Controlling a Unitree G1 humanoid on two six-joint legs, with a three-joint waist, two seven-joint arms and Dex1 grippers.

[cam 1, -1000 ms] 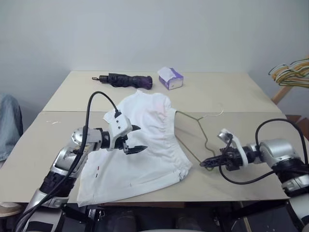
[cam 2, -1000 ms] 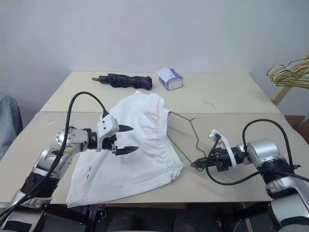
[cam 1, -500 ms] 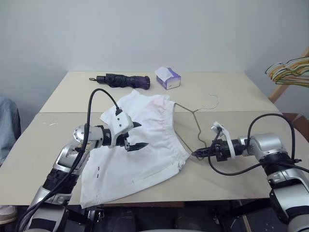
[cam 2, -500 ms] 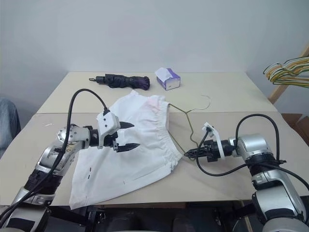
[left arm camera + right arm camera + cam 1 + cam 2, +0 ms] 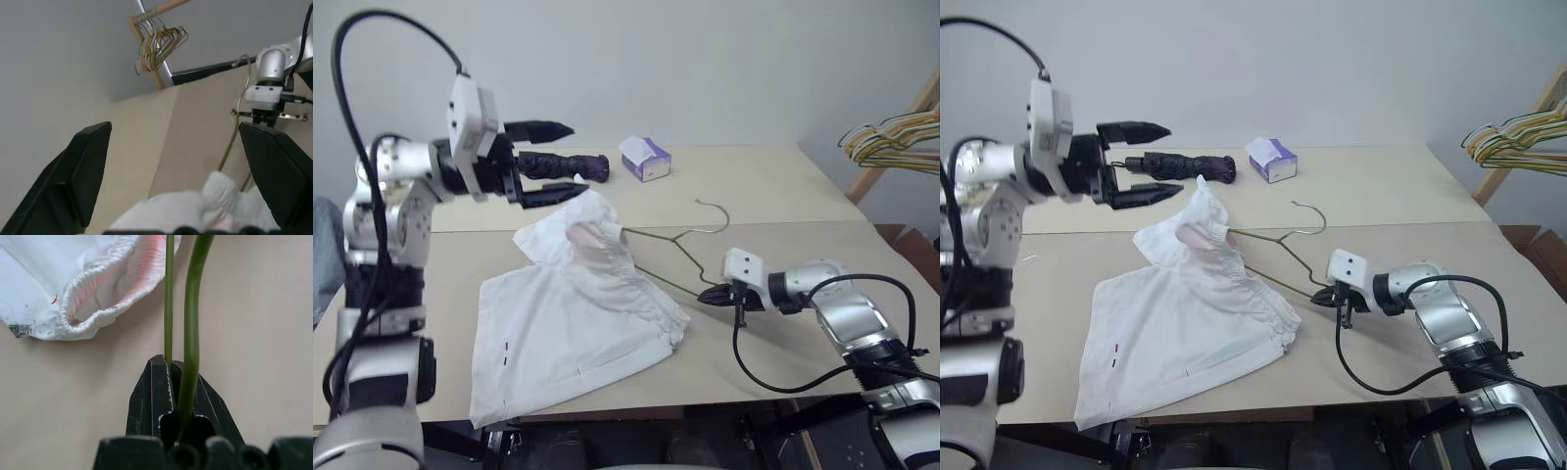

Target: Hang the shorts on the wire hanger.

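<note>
The white shorts [image 5: 568,323] lie spread on the near table, their gathered waistband [image 5: 592,235] raised into a peak. One arm of the thin olive wire hanger [image 5: 675,235] is pushed into that waistband, and its hook [image 5: 713,211] points up. My right gripper [image 5: 705,295] is shut on the hanger's near corner, low over the table. In the right wrist view two wire strands [image 5: 191,308] run out of the shut gripper [image 5: 178,377] towards the waistband [image 5: 88,298]. My left gripper [image 5: 578,159] hangs open and empty, high above the shorts' far edge.
A folded dark purple umbrella [image 5: 563,164] and a white-and-purple tissue box [image 5: 644,159] lie on the far table. A bunch of coloured hangers [image 5: 891,137] hangs from a wooden rack at the right. Bare tabletop [image 5: 773,186] lies beyond the hanger.
My left gripper, still open, has risen well above the shorts. My right gripper has rolled and pushed the hanger leftwards, and the waistband now stands up on the wire. The camera has also shifted.
</note>
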